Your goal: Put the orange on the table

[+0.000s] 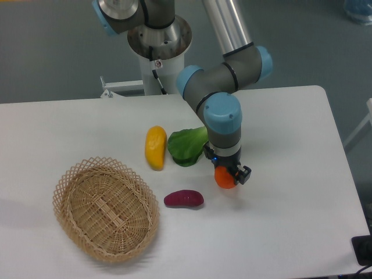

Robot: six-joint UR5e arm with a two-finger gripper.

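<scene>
gripper (226, 175): it points straight down from the wrist, and its two black fingers are closed around the orange, one on each side.
orange (225, 178): it sits between the fingers, only its lower and front part is visible. i cannot tell if its bottom touches the table or is a little above it.
place of the orange: over the middle-right part of the table, just right of the purple sweet potato and just below the right end of the green leafy vegetable.
table (302, 192): white top with rounded corners, everything lies on it.
purple sweet potato (183, 199): it lies flat, left and a little lower than the orange, apart from it.
green leafy vegetable (187, 146): it lies between the yellow fruit and the arm; the wrist covers its right end.
yellow fruit (155, 147): long shape, it lies upright in the picture, just beside the left edge of the vegetable.
wicker basket (106, 208): oval, at the lower left, well apart from the gripper.
arm (222, 113): grey with blue caps, it comes from the base at the top and bends down over the table.
</scene>
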